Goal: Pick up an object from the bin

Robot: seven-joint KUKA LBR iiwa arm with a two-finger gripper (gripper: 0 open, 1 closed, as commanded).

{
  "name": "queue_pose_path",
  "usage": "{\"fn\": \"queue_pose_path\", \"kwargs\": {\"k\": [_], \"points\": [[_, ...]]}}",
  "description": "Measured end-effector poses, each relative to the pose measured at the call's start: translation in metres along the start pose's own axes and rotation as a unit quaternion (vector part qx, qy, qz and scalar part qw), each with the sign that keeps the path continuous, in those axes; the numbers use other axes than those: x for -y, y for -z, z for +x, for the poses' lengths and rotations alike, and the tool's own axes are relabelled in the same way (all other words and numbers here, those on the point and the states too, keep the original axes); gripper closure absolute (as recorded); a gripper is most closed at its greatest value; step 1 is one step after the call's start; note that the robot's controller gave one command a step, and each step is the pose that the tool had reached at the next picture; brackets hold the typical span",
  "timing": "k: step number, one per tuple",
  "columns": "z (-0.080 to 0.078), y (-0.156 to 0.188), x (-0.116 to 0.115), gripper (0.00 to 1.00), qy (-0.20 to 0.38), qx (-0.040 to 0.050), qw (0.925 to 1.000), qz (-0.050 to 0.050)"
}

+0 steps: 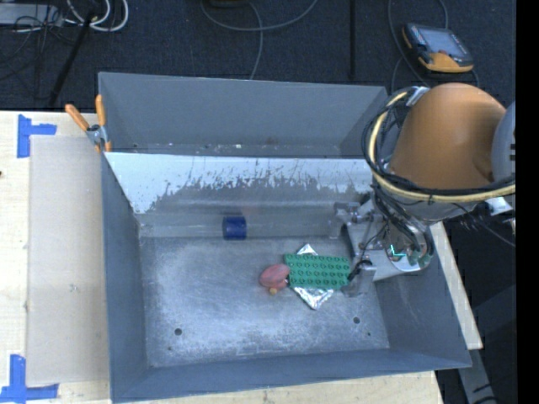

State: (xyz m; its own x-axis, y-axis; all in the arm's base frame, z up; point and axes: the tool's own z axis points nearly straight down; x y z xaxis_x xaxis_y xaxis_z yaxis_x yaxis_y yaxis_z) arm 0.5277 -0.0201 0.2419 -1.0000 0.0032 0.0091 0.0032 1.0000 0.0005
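Hanging at the right of the frame, the end effector (360, 266) is sitting just beside the right end of a green studded plate (318, 270) that is lying on crumpled foil (314, 296) right of centre in the bin (219, 314), whether apart or together I cannot tell.

You are in a robotics lab: loose cables (101, 7) trail over dark carpet (295, 32) behind the grey metal bin (244, 87), a handheld controller (436, 47) lies there too, and an orange-covered robot arm (446, 137) reaches in.
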Motion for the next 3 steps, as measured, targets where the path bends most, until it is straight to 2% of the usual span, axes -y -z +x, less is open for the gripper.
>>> {"fn": "queue_pose_path", "kwargs": {"k": [1,2,3], "points": [[-0.041,-0.118,-0.008,0.00,0.039,0.0010,0.9993,0.000],[-0.053,-0.175,0.010,0.00,0.037,0.0010,0.9993,0.000],[-0.055,-0.171,0.009,1.00,0.038,0.0039,0.9993,0.000]]}}
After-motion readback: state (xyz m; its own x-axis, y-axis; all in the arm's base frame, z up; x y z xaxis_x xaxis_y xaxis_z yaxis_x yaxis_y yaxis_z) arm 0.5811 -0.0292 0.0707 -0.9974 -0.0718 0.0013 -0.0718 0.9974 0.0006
